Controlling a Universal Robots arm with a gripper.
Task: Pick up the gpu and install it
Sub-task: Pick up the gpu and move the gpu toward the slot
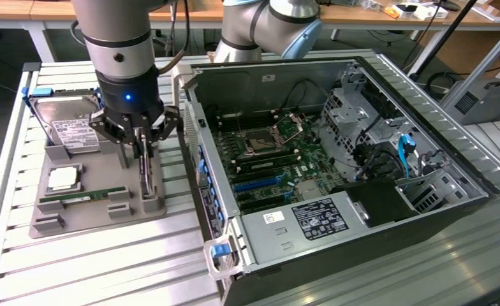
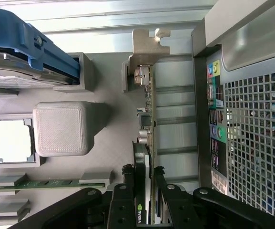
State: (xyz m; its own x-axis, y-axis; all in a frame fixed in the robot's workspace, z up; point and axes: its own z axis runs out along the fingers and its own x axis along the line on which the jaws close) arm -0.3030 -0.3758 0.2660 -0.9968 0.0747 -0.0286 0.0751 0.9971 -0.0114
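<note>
Parts lay on the grey tray (image 1: 97, 220) at the exterior view's left: the hard drive (image 1: 71, 131) at its far end, a square processor (image 1: 64, 178) nearer, and the green memory stick (image 1: 84, 197) nearest of the three. Just right of them, along the tray's right edge, the gpu (image 1: 148, 175) stood on its long edge between grey holders. Your gripper (image 1: 142, 156) hung straight down over it. In the wrist view you had the gripper (image 2: 143, 175) clamped on the gpu (image 2: 149, 109), one black finger (image 2: 127, 191) against each face. The card's silvery bracket (image 2: 144, 47) was at the end away from the fingers. Further right, just beside the tray, sat the open computer case (image 1: 454, 159) with its motherboard (image 1: 263, 153) exposed.
</note>
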